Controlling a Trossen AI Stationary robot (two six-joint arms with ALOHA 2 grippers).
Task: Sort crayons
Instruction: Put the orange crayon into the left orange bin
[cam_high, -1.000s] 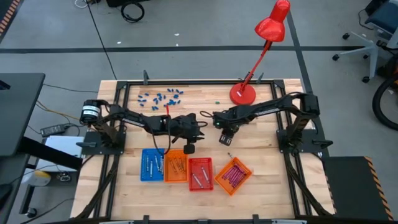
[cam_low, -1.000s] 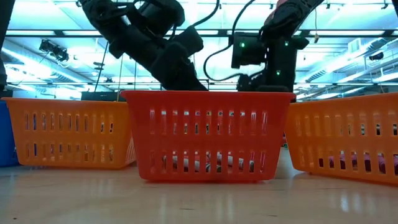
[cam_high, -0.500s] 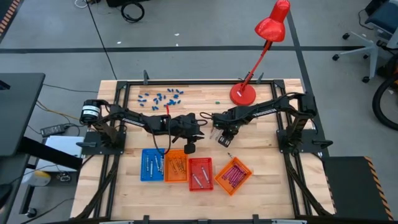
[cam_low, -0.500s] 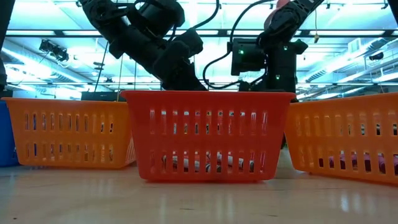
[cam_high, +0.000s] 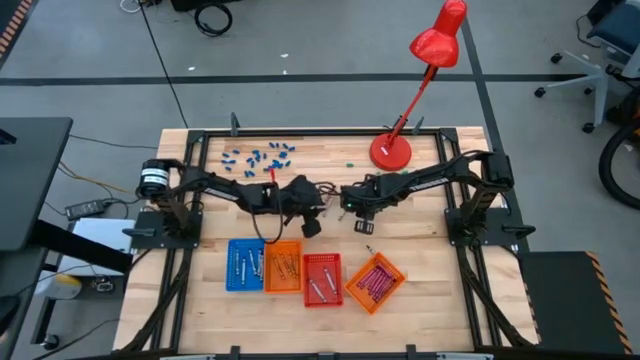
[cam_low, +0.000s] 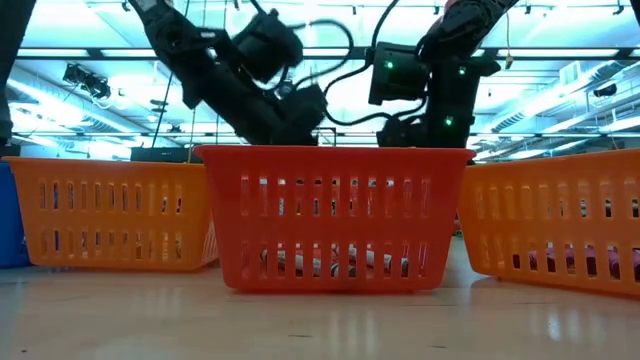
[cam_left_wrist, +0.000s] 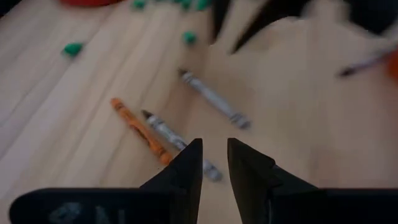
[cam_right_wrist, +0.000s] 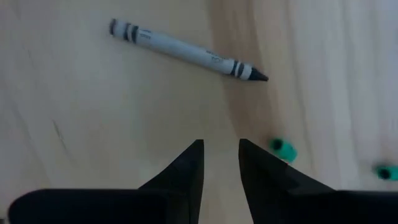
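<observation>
Four trays line the table's six o'clock edge, already holding crayons. Left gripper, mid-table, hangs with fingers narrowly parted and empty above three loose crayons: two grey, one orange. Right gripper, at its three o'clock, is likewise narrow and empty near one grey crayon. Descending between close-lying sticks risks nudging or pinching two together.

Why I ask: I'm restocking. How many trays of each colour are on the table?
Blue tray: 1
Orange trays: 2
Red tray: 1
Total: 4
</observation>
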